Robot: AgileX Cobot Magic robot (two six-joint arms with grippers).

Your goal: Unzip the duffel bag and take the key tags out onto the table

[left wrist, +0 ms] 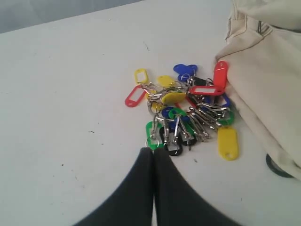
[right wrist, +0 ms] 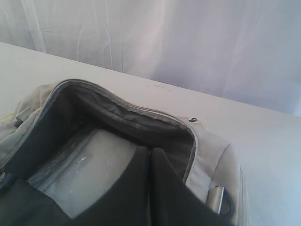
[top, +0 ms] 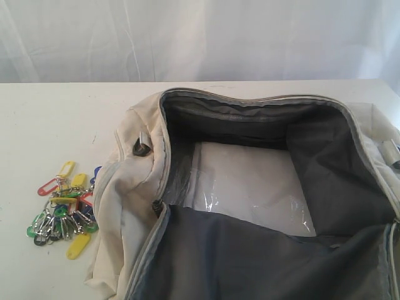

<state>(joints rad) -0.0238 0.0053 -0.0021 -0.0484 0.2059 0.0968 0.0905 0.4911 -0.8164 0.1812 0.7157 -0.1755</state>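
**Left claw** (left wrist: 152, 149): fingers together, tip against tip, with nothing between them. The claw is over bare table (left wrist: 70, 103).

**Tags** (left wrist: 183, 113): one loose cluster lying flat on the table, just ahead of the left claw tips.
- Nearest the tips are a green tag and a black one.
- Farther out lie yellow, blue and red tags, tangled with metal clips and rings.
- One yellow tag lies at the edge of the cluster, apart from the clips.
- Whether the tips touch the nearest tag cannot be told.

**Bag** (left wrist: 263, 84): its cream end wall stands beyond the tags from the left claw. A red tag lies against that wall. The tags are fully outside the bag.

**Right claw** (right wrist: 150, 149): fingers together and holding nothing. It is above the bag's open mouth.
- Zipper (right wrist: 192, 153): parted, with the grey tape running along the rim ahead of the claw.
- Base panel (right wrist: 84, 174): pale, under clear film, on the bag floor below the tips, with dark lining around it.
- Strap ring (right wrist: 221, 200): on the bag's outer wall, close beside the claw.

A white curtain (right wrist: 188, 42) hangs past the table's far edge.
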